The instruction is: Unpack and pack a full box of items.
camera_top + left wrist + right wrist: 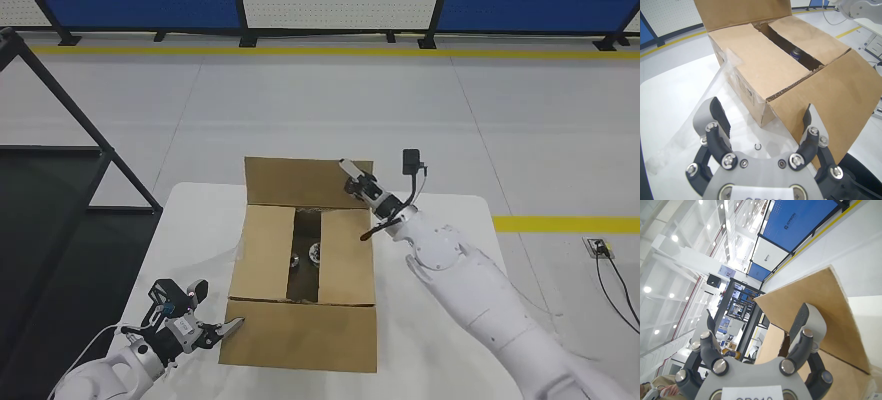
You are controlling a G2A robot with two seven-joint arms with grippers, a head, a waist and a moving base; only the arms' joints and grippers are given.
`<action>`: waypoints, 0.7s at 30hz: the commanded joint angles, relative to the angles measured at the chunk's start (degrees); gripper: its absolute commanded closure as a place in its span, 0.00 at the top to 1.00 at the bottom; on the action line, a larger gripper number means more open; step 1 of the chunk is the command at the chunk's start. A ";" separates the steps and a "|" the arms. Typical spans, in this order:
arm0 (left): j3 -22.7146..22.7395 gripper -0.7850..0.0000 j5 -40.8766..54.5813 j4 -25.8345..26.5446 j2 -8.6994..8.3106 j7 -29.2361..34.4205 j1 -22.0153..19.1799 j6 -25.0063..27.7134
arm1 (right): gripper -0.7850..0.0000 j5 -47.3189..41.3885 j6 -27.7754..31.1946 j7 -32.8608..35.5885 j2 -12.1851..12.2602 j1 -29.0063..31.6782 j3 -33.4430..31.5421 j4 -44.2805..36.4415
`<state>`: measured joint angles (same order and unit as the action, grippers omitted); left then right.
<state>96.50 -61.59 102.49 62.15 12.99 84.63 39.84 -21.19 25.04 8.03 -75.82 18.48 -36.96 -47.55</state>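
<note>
Right gripper [352, 172] spread at box [265, 255] flap; bottle [796, 54] inside.

Top view: I look down from above the arms, well back, onto the table [200, 230] and the whole box [300, 345]; floor and blue panels [140, 12] lie beyond.
Left wrist view: I sit low, just behind the left gripper [762, 102], close to a near corner of the box, facing across its top.
Right wrist view: I sit behind the right gripper [756, 308], tipped upward, close against the raised flap [810, 289], facing ceiling and hall.
Shared: top and left wrist both take the box top and its gap [810, 62]; top and right wrist both take the raised flap and blue panels.
</note>
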 commanded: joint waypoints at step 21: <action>-0.91 1.00 -0.72 -0.50 -0.08 -0.12 -0.15 -1.33 | 1.00 4.53 -1.41 -0.38 -9.85 -6.48 3.24 20.66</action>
<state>95.67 -62.04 102.08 62.09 12.91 84.57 38.67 -16.74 23.72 7.41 -85.50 12.11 -33.67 -27.28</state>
